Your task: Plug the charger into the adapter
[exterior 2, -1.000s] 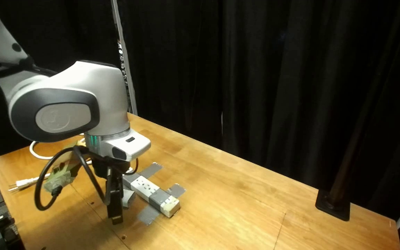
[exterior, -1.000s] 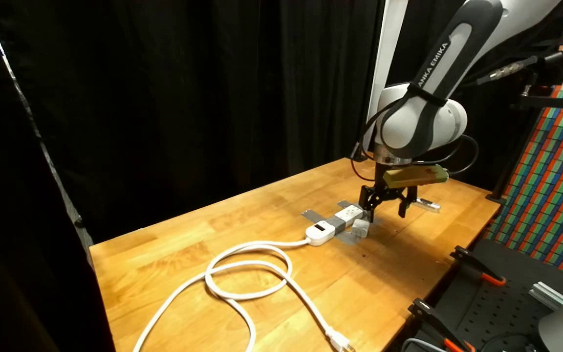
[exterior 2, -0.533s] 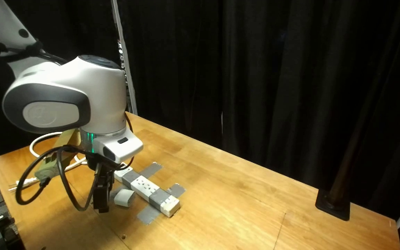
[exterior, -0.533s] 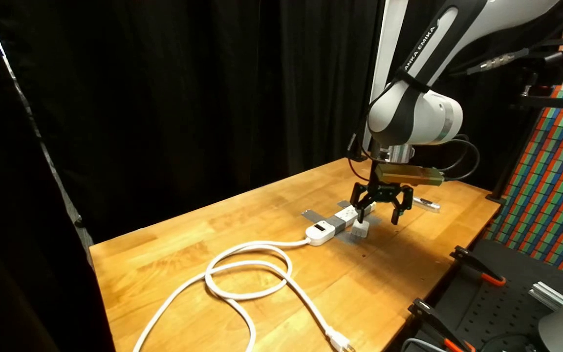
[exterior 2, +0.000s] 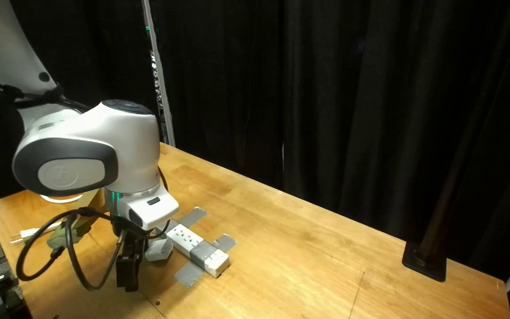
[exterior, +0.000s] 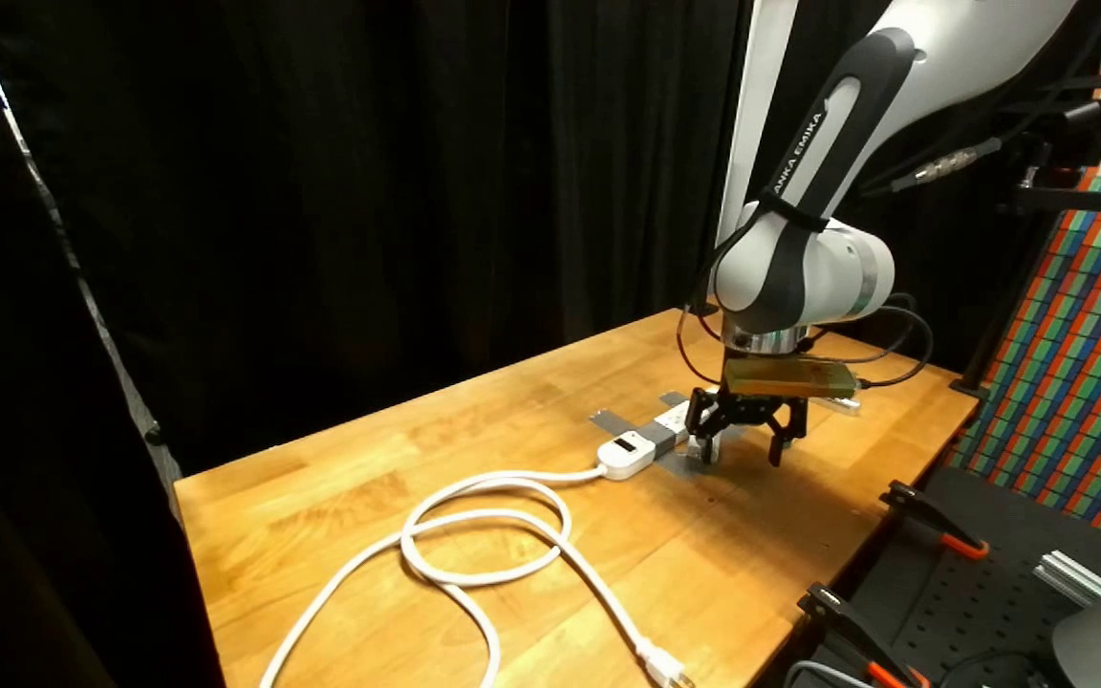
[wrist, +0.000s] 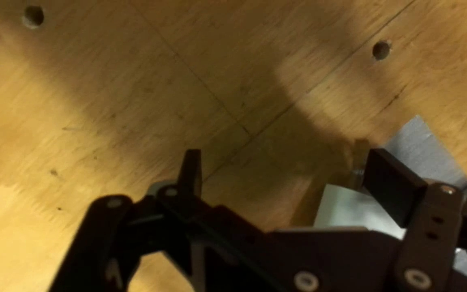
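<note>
The charger, a small white block (exterior 2: 159, 249), sits beside the adapter, a long white power strip (exterior 2: 185, 235) taped to the table. In an exterior view the charger (exterior: 694, 447) is partly hidden behind a finger of my gripper (exterior: 742, 457), and the adapter (exterior: 626, 456) lies just behind. My gripper is low over the table with its fingers wide apart and nothing gripped. In the wrist view, one fingertip of the gripper (wrist: 284, 152) overlaps the charger (wrist: 345, 207). I cannot tell whether they touch. The other finger stands over bare wood.
Grey tape (exterior 2: 189, 274) holds the adapter down. Its white cable (exterior: 488, 578) loops across the table to a plug (exterior: 662, 666). A small flat object (exterior: 842, 404) lies behind the gripper. Orange-handled clamps (exterior: 933, 523) sit at the table edge. A black post base (exterior 2: 424, 261) stands at a corner.
My gripper first shifted, uncovering the charger, then came down beside it. The charger's outline in an exterior view has changed in the last half second, as if turned or tilted.
</note>
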Motion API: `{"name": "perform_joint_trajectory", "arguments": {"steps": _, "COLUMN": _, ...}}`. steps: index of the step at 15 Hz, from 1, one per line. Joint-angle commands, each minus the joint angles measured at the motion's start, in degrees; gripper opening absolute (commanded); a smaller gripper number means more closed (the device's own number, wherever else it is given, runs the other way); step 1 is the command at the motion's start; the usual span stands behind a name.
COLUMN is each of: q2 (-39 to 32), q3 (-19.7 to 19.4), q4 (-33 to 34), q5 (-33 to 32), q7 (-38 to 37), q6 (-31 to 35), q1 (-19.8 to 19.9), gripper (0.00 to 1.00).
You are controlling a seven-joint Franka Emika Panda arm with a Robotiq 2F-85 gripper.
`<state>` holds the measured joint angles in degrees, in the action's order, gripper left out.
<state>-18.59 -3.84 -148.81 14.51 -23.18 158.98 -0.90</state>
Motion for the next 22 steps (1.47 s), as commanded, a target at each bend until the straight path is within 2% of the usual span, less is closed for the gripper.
{"name": "perform_joint_trajectory", "arguments": {"steps": 1, "q2": -1.70, "q3": -0.51, "q4": 0.84, "q5": -0.20, "q7": -1.75, "q6": 1.78, "q1": -1.05, "gripper": 1.00}}
{"name": "perform_joint_trajectory", "arguments": {"steps": 6, "q2": -1.52, "q3": -2.67, "q4": 0.65, "q5": -1.63, "q7": -3.31, "q6": 4.69, "q1": -2.17, "gripper": 1.00}}
{"name": "perform_joint_trajectory", "arguments": {"steps": 12, "q2": -1.76, "q3": -9.49, "q4": 1.50, "q5": -6.51, "q7": -7.06, "q6": 5.77, "q1": -4.78, "gripper": 1.00}}
{"name": "perform_joint_trajectory", "arguments": {"steps": 17, "q2": -2.70, "q3": -16.18, "q4": 2.41, "q5": -13.45, "q7": -9.49, "q6": 2.27, "q1": -7.42, "gripper": 1.00}}
{"name": "perform_joint_trajectory", "arguments": {"steps": 22, "q2": -2.66, "q3": -20.24, "q4": 4.77, "q5": -17.63, "q7": -9.03, "q6": 0.57, "q1": -6.16, "gripper": 1.00}}
